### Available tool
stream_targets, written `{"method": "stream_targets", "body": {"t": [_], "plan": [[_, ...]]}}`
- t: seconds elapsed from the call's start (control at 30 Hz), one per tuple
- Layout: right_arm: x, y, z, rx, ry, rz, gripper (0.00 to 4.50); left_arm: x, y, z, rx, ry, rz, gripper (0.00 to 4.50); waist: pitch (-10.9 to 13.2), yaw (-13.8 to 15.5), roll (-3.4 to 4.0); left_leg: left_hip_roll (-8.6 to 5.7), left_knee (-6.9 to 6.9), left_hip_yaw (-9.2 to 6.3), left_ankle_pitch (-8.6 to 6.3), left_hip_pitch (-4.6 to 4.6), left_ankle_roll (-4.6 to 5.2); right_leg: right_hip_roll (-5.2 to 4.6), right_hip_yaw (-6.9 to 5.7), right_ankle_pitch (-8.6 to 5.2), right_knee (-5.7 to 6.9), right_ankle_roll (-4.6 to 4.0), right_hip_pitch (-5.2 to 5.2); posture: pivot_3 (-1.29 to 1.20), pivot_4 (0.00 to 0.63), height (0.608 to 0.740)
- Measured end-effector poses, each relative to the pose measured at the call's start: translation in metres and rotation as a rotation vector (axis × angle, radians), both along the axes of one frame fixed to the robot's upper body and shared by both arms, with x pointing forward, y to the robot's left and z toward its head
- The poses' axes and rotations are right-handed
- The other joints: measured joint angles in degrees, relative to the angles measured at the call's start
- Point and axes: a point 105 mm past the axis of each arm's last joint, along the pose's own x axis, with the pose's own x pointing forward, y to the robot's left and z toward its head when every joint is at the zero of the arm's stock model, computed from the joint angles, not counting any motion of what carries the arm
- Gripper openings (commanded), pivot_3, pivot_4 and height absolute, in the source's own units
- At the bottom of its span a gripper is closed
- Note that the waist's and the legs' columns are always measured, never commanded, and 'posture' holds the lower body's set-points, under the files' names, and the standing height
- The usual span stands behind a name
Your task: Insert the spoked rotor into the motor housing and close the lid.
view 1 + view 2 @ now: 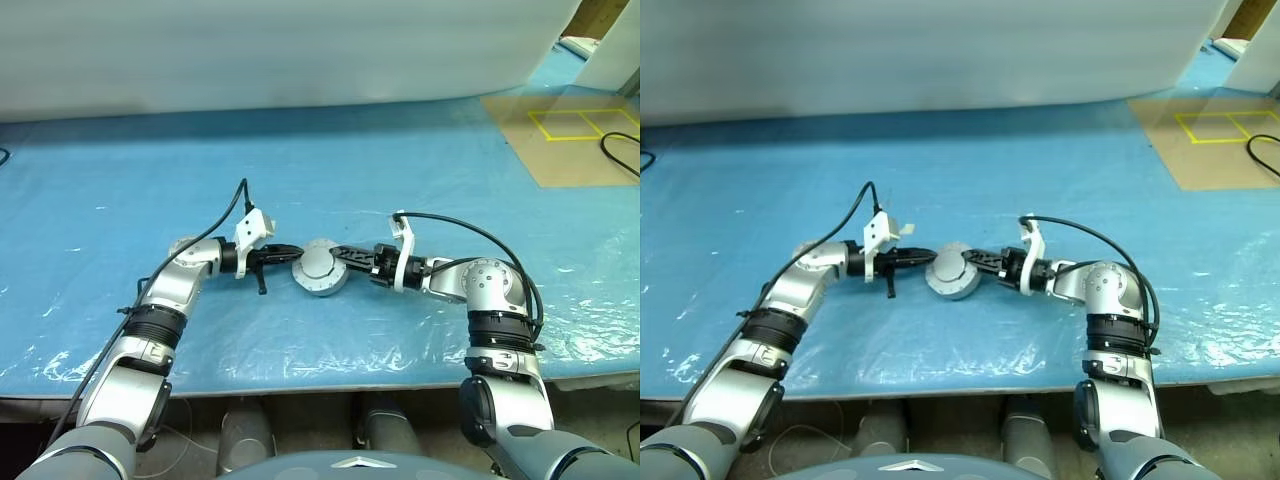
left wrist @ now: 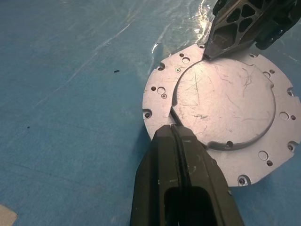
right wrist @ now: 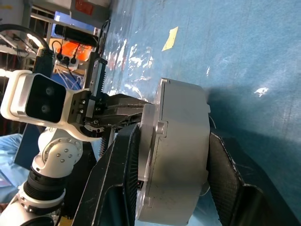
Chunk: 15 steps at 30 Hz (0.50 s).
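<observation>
Worktop covered in blue plastic sheeting is seen from above. Near its front edge, the round silver motor housing is between two black-fingered claws, with the plain grey metal lid seated on top. The left claw is clenched tight, its tip pressed against the lid's rim. The right claw is grasping the housing, one finger on each flat face.

blue plastic sheet w/ brown board – yellow tape
</observation>
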Motion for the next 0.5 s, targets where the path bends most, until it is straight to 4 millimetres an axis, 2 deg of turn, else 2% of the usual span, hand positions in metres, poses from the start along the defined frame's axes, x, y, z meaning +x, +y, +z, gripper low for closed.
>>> {"method": "stream_targets", "body": {"t": [0.5], "plan": [[-0.0094, -0.0051, -0.0019, 0.030, 0.075, 0.033, 1.67, 0.0008, -0.0007, 0.0011, -0.008, -0.009, 0.007, 0.00, 0.0, 0.0, 0.02, 0.02, -0.07, 0.00, 0.00, -0.05, -0.01, 0.02, -0.04, 0.00, -0.01, 0.00, -0.07, 0.00, 0.150, 0.740]]}}
